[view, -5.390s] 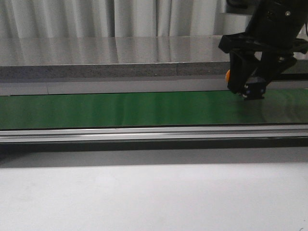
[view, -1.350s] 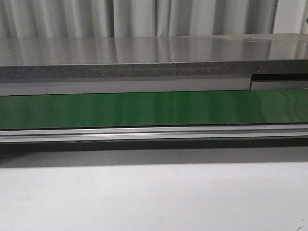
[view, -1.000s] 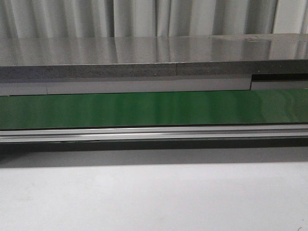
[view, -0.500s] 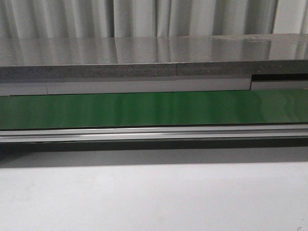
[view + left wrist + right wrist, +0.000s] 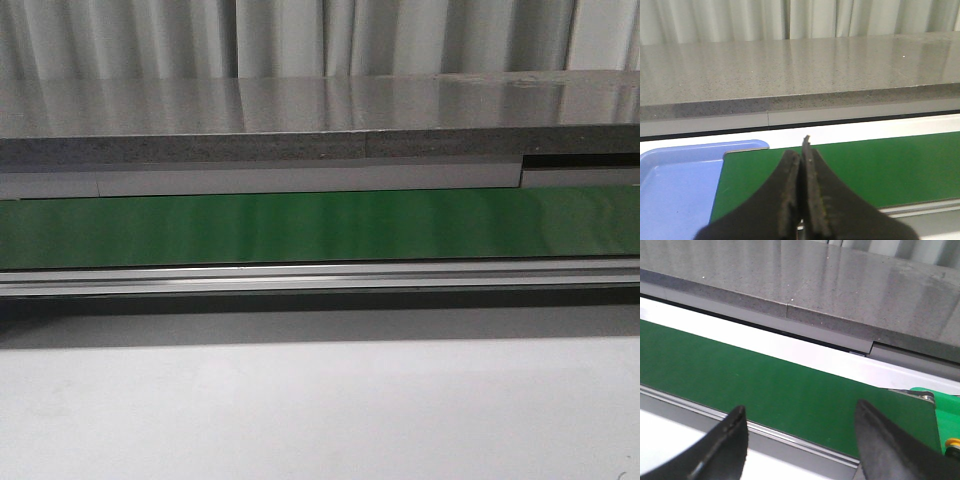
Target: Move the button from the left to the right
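In the right wrist view, a small yellow round cap on a dark body, which looks like the button (image 5: 953,443), peeks in at the frame's edge. It rests on a bright green surface (image 5: 946,415) beyond the end of the dark green belt (image 5: 765,380) and is mostly cut off. My right gripper (image 5: 801,409) is open above the belt's near rail, nothing between its fingers, and stands apart from the button. My left gripper (image 5: 801,152) is shut with nothing in it, above the belt's other end (image 5: 890,165). Neither gripper shows in the front view.
A blue tray (image 5: 675,185) lies beside the belt's left end. A grey stone-look counter (image 5: 300,120) runs behind the belt (image 5: 300,228), with curtains beyond. A metal rail (image 5: 300,277) edges the belt in front, and a white table surface (image 5: 300,410) lies nearer.
The right gripper, seen at the belt's right end with something orange 5.4 s ago, has left the front view. Over the last 1.4 s nothing moves there.
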Robot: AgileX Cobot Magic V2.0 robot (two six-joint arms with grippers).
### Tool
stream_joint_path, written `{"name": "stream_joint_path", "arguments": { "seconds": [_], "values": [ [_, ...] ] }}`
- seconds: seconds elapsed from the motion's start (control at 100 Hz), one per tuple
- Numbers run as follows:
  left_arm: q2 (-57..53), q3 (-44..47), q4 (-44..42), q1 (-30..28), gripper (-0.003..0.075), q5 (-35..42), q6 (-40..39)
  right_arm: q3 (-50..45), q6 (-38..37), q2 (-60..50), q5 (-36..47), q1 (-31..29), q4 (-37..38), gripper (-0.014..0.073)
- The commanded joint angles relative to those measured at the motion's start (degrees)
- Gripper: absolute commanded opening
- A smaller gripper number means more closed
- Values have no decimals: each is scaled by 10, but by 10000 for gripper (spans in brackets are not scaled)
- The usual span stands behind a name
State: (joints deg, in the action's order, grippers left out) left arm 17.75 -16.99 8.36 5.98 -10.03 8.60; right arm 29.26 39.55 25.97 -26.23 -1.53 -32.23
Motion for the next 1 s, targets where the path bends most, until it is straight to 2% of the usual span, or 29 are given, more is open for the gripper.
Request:
{"name": "stream_joint_path", "arguments": {
  "seconds": [0.0, 0.11, 0.18, 0.49, 0.99],
  "values": [
    [4, -17, 6, 2, -20, 47, -2, 14, -1, -2, 27, 1, -17, 467],
    [4, -17, 6, 2, -20, 47, -2, 14, -1, -1, 25, 1, -17, 449],
    [4, -17, 6, 2, -20, 47, -2, 14, -1, -1, 25, 1, -17, 395],
    [4, -17, 6, 2, -20, 47, -2, 14, -1, -1, 25, 1, -17, -73],
    [4, -17, 6, 2, -20, 47, -2, 14, -1, -1, 24, 1, -17, -68]
  ]
}}
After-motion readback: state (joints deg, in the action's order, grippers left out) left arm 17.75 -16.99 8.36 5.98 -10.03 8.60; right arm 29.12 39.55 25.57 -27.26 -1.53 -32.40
